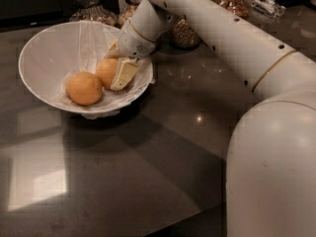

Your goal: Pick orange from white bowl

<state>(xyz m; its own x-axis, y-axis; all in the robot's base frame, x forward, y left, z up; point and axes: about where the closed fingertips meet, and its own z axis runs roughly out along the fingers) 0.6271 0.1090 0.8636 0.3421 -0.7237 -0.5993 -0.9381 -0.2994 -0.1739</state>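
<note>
The white bowl (44, 58), lined with crinkled paper, stands at the back left of the dark table. Two round orange fruits lie in it. The orange (102, 72) is the right one, resting on the paper. Its near-identical twin (85, 88) lies just left and in front of it. My gripper (114, 72) reaches down into the bowl from the right and sits around the right side of the orange, hiding part of it. The orange still rests in the bowl.
Glass jars of grains (185, 33) stand along the back edge behind the bowl, close to my arm (222, 38). My large white arm body (276, 172) fills the right foreground. The dark table top (123, 172) extends in front of the bowl.
</note>
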